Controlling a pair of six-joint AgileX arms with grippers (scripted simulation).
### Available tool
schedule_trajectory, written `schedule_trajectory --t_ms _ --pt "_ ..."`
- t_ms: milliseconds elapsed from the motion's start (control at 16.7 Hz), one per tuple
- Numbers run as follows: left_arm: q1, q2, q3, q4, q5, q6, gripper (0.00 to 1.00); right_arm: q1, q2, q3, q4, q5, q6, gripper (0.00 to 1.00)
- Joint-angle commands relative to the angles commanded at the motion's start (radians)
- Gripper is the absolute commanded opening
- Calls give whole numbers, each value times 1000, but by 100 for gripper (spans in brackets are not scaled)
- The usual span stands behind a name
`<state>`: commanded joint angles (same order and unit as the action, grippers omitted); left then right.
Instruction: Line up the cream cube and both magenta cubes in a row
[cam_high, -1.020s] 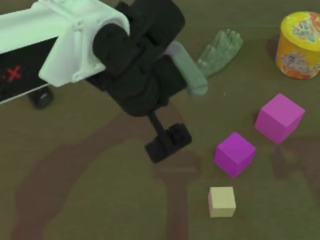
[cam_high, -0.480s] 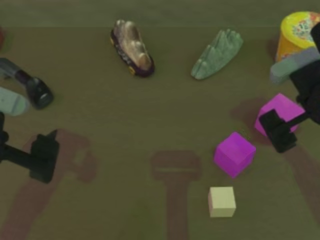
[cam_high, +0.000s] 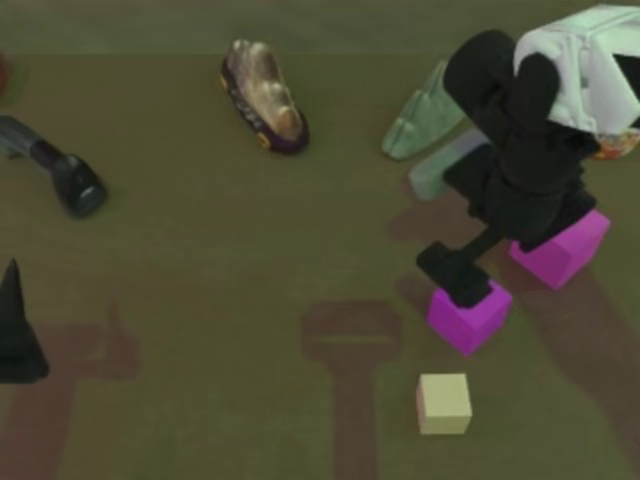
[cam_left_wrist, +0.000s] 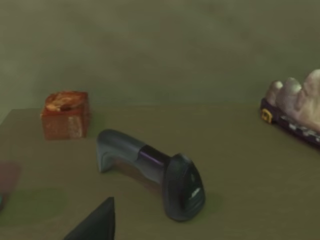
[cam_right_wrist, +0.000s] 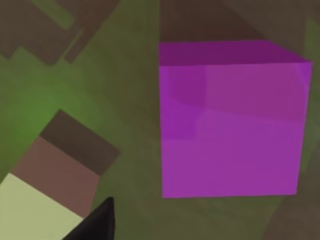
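Note:
The cream cube (cam_high: 443, 403) sits low on the table, right of centre. Just above it is the smaller magenta cube (cam_high: 472, 318), and my right gripper (cam_high: 460, 276) hangs open over that cube's upper left corner. The larger magenta cube (cam_high: 566, 253) lies up and to the right, partly hidden under the right arm. In the right wrist view the smaller magenta cube (cam_right_wrist: 232, 120) fills the frame, the cream cube (cam_right_wrist: 30, 215) shows at a corner, and one black fingertip (cam_right_wrist: 99, 225) points between them. My left gripper (cam_high: 16, 335) is parked at the table's left edge, open and empty.
A brown and cream shoe (cam_high: 265, 95) lies at the back centre. A pale green ridged object (cam_high: 415, 125) sits beside the right arm. A dark handheld scanner (cam_high: 62, 172) is at the left. A red-brown block (cam_left_wrist: 65, 114) stands behind the scanner (cam_left_wrist: 155, 172).
My right arm swept in from the right edge and now hovers at the smaller magenta cube. My left gripper pulled back further to the left edge. No cube has moved.

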<state>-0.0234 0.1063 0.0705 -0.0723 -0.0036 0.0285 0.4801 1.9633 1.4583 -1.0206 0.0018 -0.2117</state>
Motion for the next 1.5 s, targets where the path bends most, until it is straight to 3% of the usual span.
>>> schedule_trajectory --t_ms 180,600,1080,1380,1500 --pt "39 -95 -63 65 3 -26 100 20 76 70 -36 0 -8 100" --pt "43 -106 -70 72 4 -29 100 18 86 76 -37 0 -9 100" --pt "43 -106 -70 72 4 -29 100 23 207 -71 240 1 -6 100" --pt "43 -106 -70 72 4 -29 100 23 225 -88 267 1 -6 100" --pt "43 -106 -70 72 4 -29 100 23 225 -88 267 1 -6 85"
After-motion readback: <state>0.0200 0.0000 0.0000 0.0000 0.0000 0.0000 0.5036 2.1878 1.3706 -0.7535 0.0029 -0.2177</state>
